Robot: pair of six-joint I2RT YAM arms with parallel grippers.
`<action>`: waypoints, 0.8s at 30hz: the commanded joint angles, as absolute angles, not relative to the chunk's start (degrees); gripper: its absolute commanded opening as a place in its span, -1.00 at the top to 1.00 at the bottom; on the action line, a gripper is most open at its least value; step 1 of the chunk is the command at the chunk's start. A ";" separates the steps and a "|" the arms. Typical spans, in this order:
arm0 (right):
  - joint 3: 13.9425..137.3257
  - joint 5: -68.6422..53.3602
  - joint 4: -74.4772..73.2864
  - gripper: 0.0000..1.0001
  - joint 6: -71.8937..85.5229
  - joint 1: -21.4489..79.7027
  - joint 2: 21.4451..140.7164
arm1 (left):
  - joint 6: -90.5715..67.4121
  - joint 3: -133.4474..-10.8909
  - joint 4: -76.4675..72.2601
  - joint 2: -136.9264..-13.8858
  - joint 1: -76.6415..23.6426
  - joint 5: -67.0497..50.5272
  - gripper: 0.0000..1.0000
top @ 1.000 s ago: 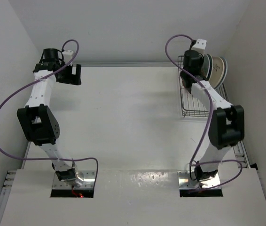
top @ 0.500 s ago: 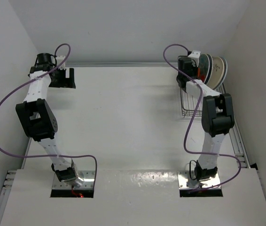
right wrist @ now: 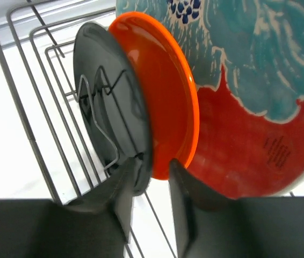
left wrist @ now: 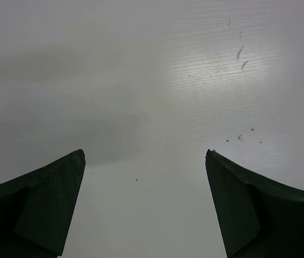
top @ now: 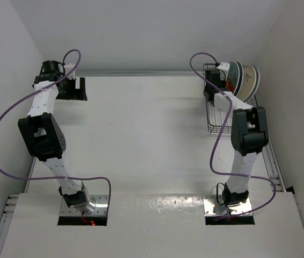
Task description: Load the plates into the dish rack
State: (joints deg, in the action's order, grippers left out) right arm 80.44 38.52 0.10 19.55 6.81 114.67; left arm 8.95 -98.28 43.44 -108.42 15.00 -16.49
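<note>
The dish rack (top: 216, 122) stands at the far right of the table, with several plates (top: 244, 78) upright in it. My right gripper (top: 215, 81) is at the left end of that row. In the right wrist view the small black plate (right wrist: 106, 91) stands in the rack wires (right wrist: 26, 115), the small orange plate (right wrist: 165, 99) against it, and a red-and-teal floral plate (right wrist: 254, 113) behind. My right gripper (right wrist: 153, 164) is open, its jaws straddling the lower rims of the black and orange plates. My left gripper (top: 71, 89) (left wrist: 145, 153) is open over bare table.
White walls close in the table on the left, right and back. The near part of the rack holds no plates. Purple cables loop off both arms. The left arm reaches into the far left corner.
The right arm has come down beside the rack, its wrist now at the front of the plate row. The left gripper has shifted only slightly.
</note>
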 commanded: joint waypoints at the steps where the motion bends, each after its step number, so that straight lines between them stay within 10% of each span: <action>1: 80.25 37.54 1.85 0.33 18.90 6.42 108.11 | 8.88 -98.79 42.54 -106.44 15.38 -17.58 -0.98; 8: 78.23 34.91 0.62 -0.15 16.17 6.42 97.07 | 9.40 -98.79 42.54 -104.86 15.38 -18.63 -0.98; 13: 74.11 20.62 -7.36 -1.00 17.75 4.84 83.97 | 9.93 -98.27 42.54 -102.67 15.38 -16.44 -0.98; 24: 50.21 2.37 -44.99 -1.00 24.16 -5.27 48.36 | 13.45 -87.72 40.69 -94.66 10.38 -7.47 -0.98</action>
State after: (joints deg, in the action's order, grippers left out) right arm 58.52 7.29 -30.30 20.64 -4.93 53.41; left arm 12.01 -89.93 42.46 -97.84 13.26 -9.52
